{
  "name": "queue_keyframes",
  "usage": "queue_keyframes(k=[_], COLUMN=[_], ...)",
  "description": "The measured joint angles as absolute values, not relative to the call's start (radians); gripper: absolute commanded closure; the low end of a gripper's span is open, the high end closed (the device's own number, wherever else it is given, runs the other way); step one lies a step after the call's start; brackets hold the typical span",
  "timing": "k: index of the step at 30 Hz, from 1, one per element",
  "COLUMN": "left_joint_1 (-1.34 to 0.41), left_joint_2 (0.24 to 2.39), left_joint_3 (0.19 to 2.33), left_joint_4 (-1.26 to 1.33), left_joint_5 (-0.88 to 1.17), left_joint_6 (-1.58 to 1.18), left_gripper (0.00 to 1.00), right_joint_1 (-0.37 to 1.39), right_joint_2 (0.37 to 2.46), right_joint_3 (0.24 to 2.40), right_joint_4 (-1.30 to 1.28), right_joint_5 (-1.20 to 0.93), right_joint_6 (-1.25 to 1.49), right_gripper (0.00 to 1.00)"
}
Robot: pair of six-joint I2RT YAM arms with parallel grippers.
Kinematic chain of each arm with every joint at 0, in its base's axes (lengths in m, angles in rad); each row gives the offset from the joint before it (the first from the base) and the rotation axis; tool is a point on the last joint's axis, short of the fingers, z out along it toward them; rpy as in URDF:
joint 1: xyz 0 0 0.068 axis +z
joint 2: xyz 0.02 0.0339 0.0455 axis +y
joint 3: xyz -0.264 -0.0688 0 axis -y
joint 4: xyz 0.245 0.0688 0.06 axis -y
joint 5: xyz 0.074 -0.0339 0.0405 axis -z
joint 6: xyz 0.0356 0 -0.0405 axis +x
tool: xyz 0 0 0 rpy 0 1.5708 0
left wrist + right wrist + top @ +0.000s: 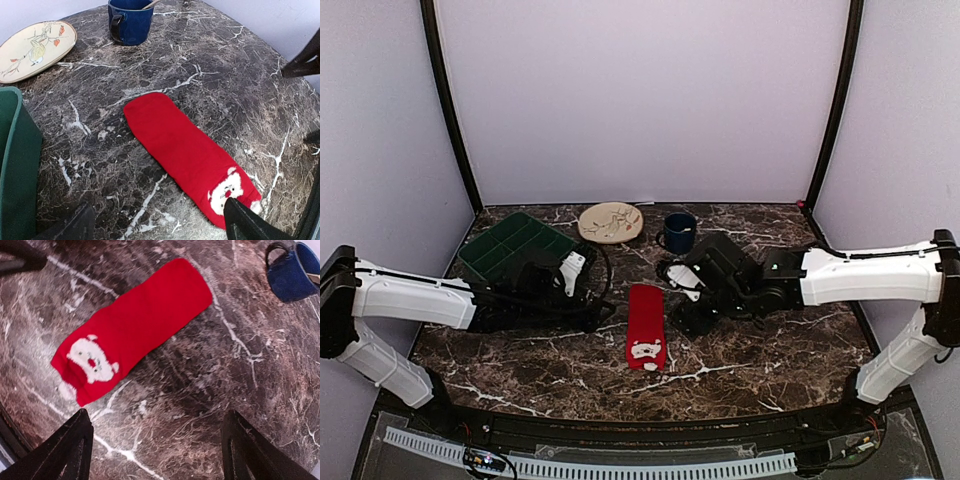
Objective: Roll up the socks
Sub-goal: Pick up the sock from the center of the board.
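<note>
The socks (646,325) (185,145) (140,335) lie flat on the dark marble table (770,350), between the two grippers and touched by neither. We see one long bright red shape. Whether it is one sock or two stacked exactly, we cannot tell. Its rounded plain end points away from the arm bases, and its other end, toward the bases, bears a white bear's face with a red nose.

Just to the left of the socks' far half hangs the left gripper (578,272) (156,205), its dark fingers spread wide with nothing between them. In the left wrist view one fingertip (240,220) overlaps the patterned end, but the top view shows the gripper standing apart from the fabric. Just to the right of the socks' far end sits the right gripper (672,275) (156,414), likewise spread wide and holding nothing, only bare marble between its fingers.

Beyond the socks' far end and slightly right stands a dark blue mug (679,232) (131,21) (292,272). Beyond the same end and slightly left lies a cream oval plate (611,221) (35,47) with a painted sprig. Farther left of the socks, behind the left gripper, rests a green compartment tray (510,245) (15,165).
</note>
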State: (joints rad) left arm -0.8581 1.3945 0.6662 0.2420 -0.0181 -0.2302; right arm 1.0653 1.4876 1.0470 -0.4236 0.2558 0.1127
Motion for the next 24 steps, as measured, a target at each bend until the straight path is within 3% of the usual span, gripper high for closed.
queue_keyframes(k=[6,24], left_joint_1=[-0.857,-0.857], left_joint_2=[1.394,1.411], left_joint_3=[0.661,0.654], left_joint_4=[0.248,0.231], left_joint_5=[-0.008,-0.012], left_joint_6=[-0.274,-0.266], left_gripper=[0.13,0.23], right_joint_1=[1.151,1.170], right_joint_2=[1.494,1.714], right_joint_3=[1.048,1.116], right_joint_4=[-0.530,-0.554], right_joint_5=[0.244,0.124], right_joint_6=[0.086,-0.007], right_gripper=[0.19,0.22])
